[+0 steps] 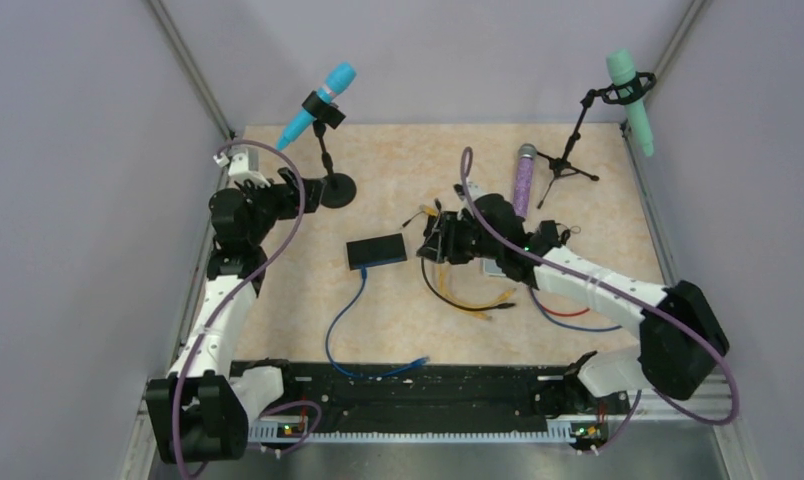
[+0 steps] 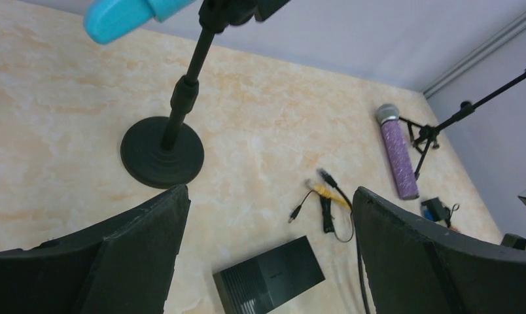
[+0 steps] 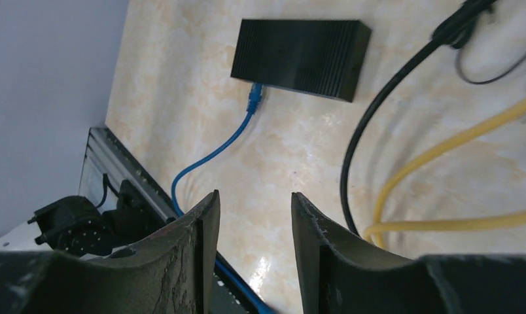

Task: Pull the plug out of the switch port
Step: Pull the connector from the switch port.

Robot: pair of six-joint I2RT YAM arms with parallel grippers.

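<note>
Black switch (image 1: 376, 250) lying flat, blue plug (image 3: 254, 96) inserted

The left arm (image 1: 218, 320), white-shelled links with black joints, rises from its base at the near left corner. It folds at a black elbow high on the left side, its wrist turned toward the right. The left gripper (image 2: 268, 196) has two broad black padded fingers (image 2: 149, 252) spread wide, nothing between them.

The right arm (image 1: 598, 288), of the same white and black build, stretches from the near right corner leftward and away, lying low. The right gripper (image 3: 254, 199) tilts downward; its two black jaws stand partly apart, a narrow gap between them, gripping nothing.
</note>
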